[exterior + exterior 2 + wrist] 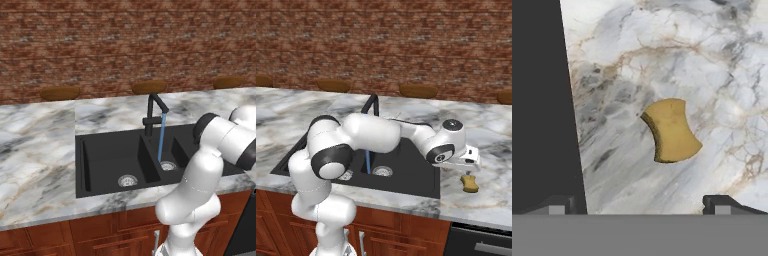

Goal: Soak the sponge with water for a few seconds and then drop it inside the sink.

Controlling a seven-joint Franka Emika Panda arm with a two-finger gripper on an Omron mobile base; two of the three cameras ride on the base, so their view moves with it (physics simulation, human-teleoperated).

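The sponge [672,130], a small yellow block with curved sides, lies on the marble counter just right of the black sink [542,100]. My gripper [639,205] hovers above it, open, its two fingertips well apart on either side and nothing between them. From the right base view, the gripper [468,170] hangs close over the sponge [471,183] beside the sink's [411,175] right rim. Water [161,137] runs in a thin blue stream from the black faucet [152,112] into the narrower right basin of the sink [100,160]. The water [368,162] shows partly behind my arm.
Marble counter [35,150] spreads on both sides of the sink. Brown round stool tops [60,93] stand along the counter's far edge, before a brick wall. Wooden cabinet fronts [406,235] run below the counter's front edge.
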